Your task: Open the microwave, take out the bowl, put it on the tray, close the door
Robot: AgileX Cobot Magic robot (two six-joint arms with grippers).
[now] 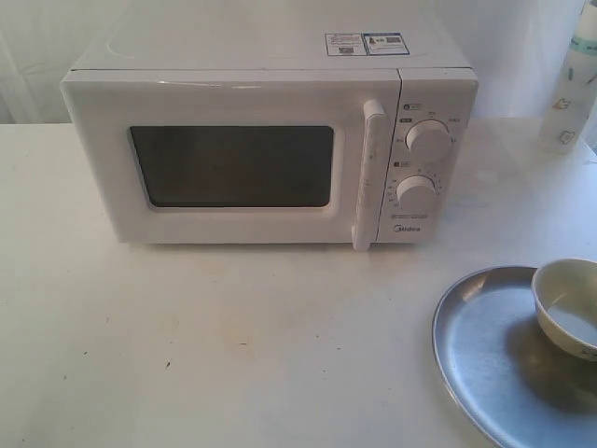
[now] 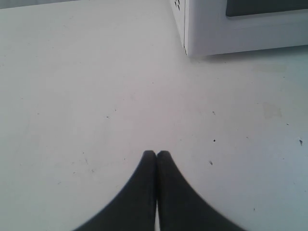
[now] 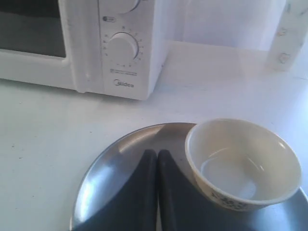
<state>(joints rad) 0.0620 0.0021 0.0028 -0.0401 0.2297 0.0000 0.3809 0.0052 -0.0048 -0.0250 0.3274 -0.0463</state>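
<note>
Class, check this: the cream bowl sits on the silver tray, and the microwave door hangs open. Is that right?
Not quite. The door is shut, flush against the microwave, as the exterior view shows. The bowl does sit on the tray.

1. The table (image 1: pixel 233 355) before me is white and matte, with small dark specks and faint scuffs across its near part.
2. Beyond its far edge I see a pale white backdrop (image 1: pixel 37 56), washed out by bright light.
3. At the far right a white bottle (image 1: pixel 569 103) with a teal top stands on the table, partly cut off by the exterior view's edge.
</note>
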